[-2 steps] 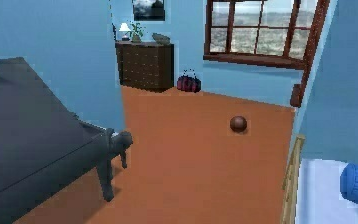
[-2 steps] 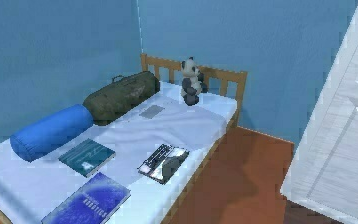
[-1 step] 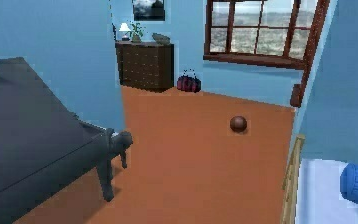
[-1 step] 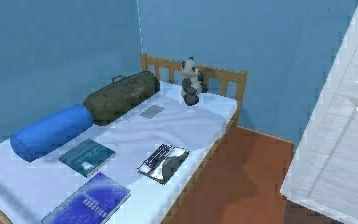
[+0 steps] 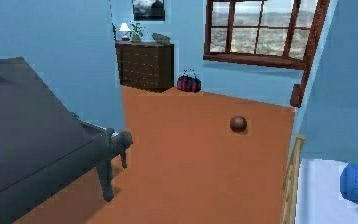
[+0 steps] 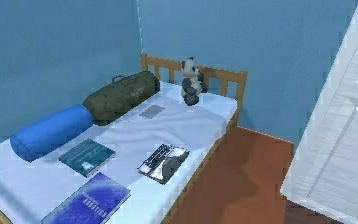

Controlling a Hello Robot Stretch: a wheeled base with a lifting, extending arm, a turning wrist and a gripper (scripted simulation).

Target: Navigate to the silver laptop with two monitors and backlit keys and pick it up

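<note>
"Where's the laptop?"

"I take it to be that flat silver-and-dark thing, the laptop, lying on the bed. It's just right of the teal book, close to the mattress edge that meets the floor."

"Which way does it run?"

"Slantwise, from the arm side view's lower left to its upper right."

"And the gripper?"

"Can't tell its state. The laptop lies out on the arm's reaching side, so I'd guess a straight reach across that edge."

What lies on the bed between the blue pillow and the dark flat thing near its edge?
A teal book lies flat on the sheet between the blue pillow and the dark flat thing, in the arm side view.
</note>
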